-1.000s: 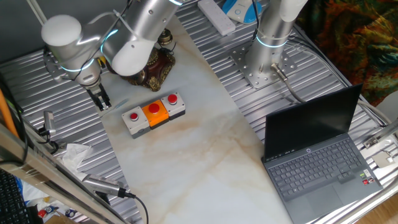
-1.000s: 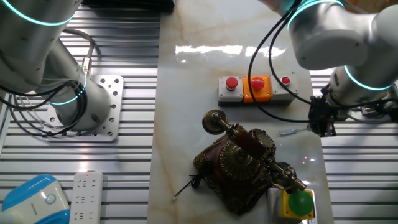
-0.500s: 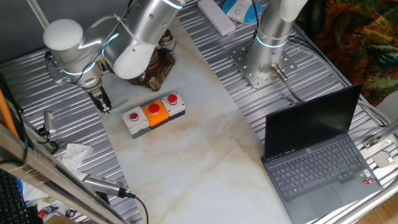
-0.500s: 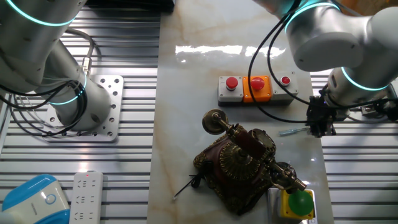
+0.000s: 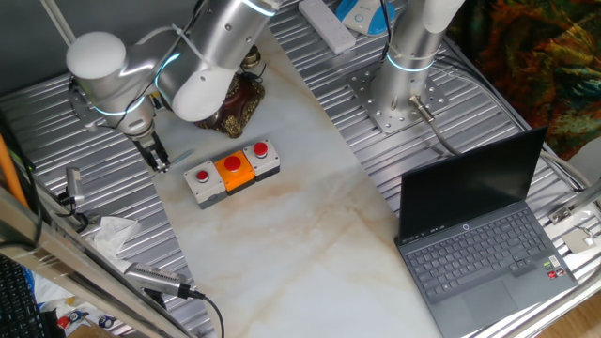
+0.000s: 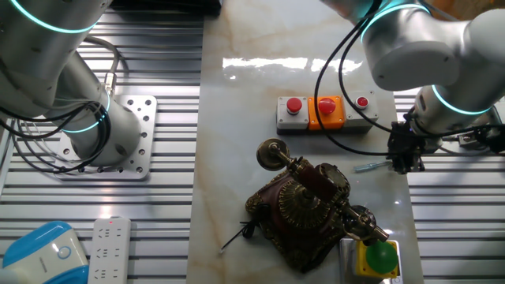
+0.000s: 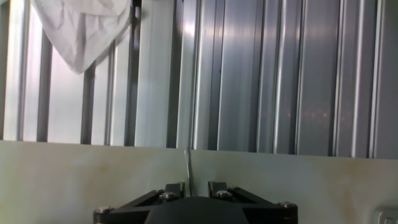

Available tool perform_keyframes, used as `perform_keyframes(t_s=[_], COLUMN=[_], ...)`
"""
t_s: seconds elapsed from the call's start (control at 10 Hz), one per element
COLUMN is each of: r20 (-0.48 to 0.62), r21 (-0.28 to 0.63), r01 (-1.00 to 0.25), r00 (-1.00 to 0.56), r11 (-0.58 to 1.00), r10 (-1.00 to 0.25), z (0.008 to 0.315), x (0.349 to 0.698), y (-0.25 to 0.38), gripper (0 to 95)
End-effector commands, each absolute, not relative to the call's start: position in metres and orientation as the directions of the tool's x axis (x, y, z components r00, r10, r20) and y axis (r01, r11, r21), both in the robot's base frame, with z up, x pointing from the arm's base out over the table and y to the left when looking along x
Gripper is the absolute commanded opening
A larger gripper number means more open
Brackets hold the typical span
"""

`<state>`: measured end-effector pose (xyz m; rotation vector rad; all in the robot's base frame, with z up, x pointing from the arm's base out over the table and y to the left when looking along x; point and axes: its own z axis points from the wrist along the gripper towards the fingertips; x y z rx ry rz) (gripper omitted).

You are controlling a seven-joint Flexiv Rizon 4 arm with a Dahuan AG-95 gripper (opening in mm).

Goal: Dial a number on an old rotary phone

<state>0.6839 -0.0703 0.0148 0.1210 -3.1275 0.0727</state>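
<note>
The old rotary phone point(image 6: 304, 201), dark brown with brass trim, stands on the marble board with its handset in the cradle; in the one fixed view point(image 5: 235, 103) the arm hides most of it. My gripper point(image 6: 402, 162) is low at the board's edge, well to the side of the phone, and also shows in the one fixed view point(image 5: 158, 160). A small screwdriver with a clear blue handle lies on the board and reaches to the gripper. In the hand view the screwdriver's shaft runs between my jaws point(image 7: 196, 186), which stand a little apart, wider than the shaft.
A grey box with red and orange buttons point(image 6: 325, 113) sits on the board between phone and far edge. A crumpled tissue point(image 7: 81, 28) lies on the metal slats beyond the gripper. A laptop point(image 5: 479, 235) is at the right. A second arm's base point(image 6: 102, 134) stands across the board.
My gripper has barely moved. The screwdriver and the phone have not moved.
</note>
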Motion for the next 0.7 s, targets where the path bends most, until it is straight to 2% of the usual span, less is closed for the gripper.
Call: perform_keyframes(t_s=[0.1, 0.5, 0.6, 0.7], r20=[0.015, 0.02, 0.02, 0.02], r21=[-0.045, -0.042, -0.043, -0.043], r01=[-0.077, -0.073, -0.073, -0.072], r00=[-0.997, -0.997, -0.997, -0.997], r11=[0.996, 0.996, 0.996, 0.996], r10=[-0.077, -0.072, -0.072, -0.072], z=[0.0128, 0.0108, 0.0097, 0.0085], x=[0.6844, 0.6844, 0.6843, 0.6842], y=[-0.0706, -0.0699, -0.0699, -0.07], gripper=[19.0, 19.0, 0.0, 0.0])
